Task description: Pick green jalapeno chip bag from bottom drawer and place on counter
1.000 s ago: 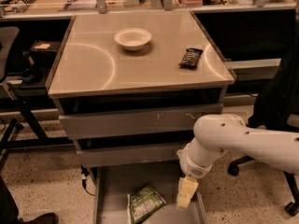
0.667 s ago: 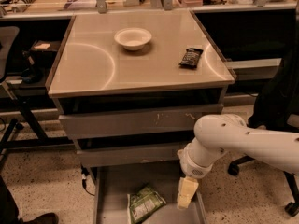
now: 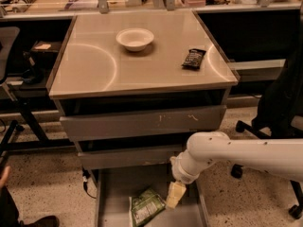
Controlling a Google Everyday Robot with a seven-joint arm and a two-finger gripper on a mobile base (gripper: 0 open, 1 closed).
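The green jalapeno chip bag (image 3: 146,206) lies flat on the grey floor of the open bottom drawer (image 3: 113,193), toward the front. My gripper (image 3: 174,196) hangs from the white arm (image 3: 236,152) into the drawer, just right of the bag and close beside it. The glossy tan counter (image 3: 94,63) tops the drawer cabinet above.
A white bowl (image 3: 135,38) and a small dark brown wrapper (image 3: 193,58) sit on the counter. Two grey-fronted drawers (image 3: 142,122) are above the bottom one. A cluttered desk runs along the back. Office chair bases stand at the right (image 3: 265,122) and left.
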